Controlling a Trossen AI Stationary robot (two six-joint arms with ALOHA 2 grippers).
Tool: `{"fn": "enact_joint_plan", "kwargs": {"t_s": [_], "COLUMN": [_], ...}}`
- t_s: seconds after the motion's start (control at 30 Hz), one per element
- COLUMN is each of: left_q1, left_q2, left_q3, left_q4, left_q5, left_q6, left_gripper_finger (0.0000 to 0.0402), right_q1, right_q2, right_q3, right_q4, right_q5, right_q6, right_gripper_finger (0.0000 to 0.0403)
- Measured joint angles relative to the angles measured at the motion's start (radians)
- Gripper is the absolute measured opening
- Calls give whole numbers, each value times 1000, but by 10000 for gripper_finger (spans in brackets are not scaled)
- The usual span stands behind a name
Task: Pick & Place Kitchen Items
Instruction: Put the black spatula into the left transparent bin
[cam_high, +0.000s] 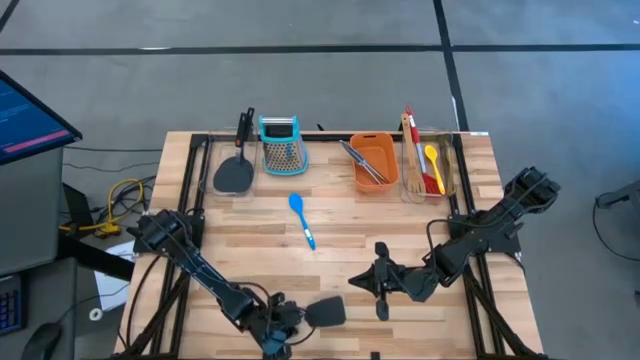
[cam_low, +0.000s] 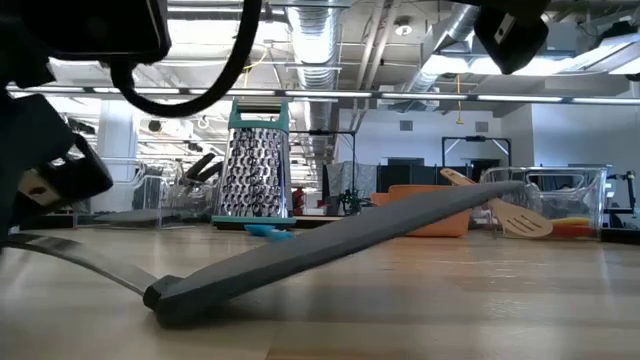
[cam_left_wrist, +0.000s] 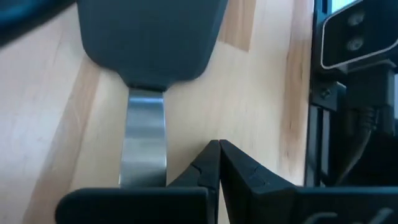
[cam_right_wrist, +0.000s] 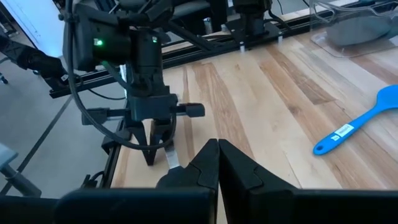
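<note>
The landmark taken here is the teal-topped metal box grater (cam_high: 281, 145), which stands upright at the far edge of the pale wooden slatted desk (cam_high: 250, 250). Just left of the grater a black spatula (cam_high: 236, 168) is seen lying flat from above. To its right sits an orange rectangular plastic tub (cam_high: 374, 160) with silver metal tongs (cam_high: 362, 162) laid in it. Farther right, a clear container (cam_high: 430, 170) holds a wooden slotted turner (cam_high: 410, 152), a red spoon (cam_high: 426, 165) and a yellow spoon (cam_high: 433, 160). In front of the grater a blue spoon (cam_high: 301, 217) lies on bare desk.

Well nearer than the grater, at the front edge, the left pincer (cam_high: 285, 325) is found low over a second dark spatula (cam_high: 325, 311). Its fingers are pressed together in the left wrist view, beside the spatula's silver neck, not around it. The blade (cam_left_wrist: 149, 40) is shown there over the wood.

The low view alone reveals that this spatula's blade is tilted, rising off the desk toward the tub; what supports its far end cannot be made out.

The right pincer (cam_high: 380, 283) is seen in front of the tub, fingers closed together and empty. The left arm's wrist is shown by the right wrist view.
</note>
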Motion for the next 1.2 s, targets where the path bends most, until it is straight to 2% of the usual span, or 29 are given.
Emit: {"fn": "enact_joint_plan", "kwargs": {"t_s": [0.2,0.27,0.57,0.8,0.9,1.03,1.2], "left_q1": [21,39,140,212,235,225,198], "left_q2": [-15,-14,-21,-51,-86,-163,-291], "left_q3": [-6,-6,-60,-92,-106,-110,-109], "left_q4": [-43,-54,-52,-70,-96,-82,-51], "left_q5": [-178,-199,-187,-287,-292,-240,-217], "left_q6": [84,108,175,263,272,289,423], "left_gripper_finger": [1,1,1,1,1,1,1], "right_q1": [0,0,1,2,6,13,14], "right_q2": [0,0,0,0,0,0,0], "right_q3": [0,0,0,0,0,0,0], "right_q4": [1,0,-2,-6,-7,-7,-7], "right_q5": [0,0,0,0,0,0,0], "right_q6": [0,0,-3,-3,-3,-2,-2], "right_gripper_finger": [0,0,0,0,0,0,0]}}
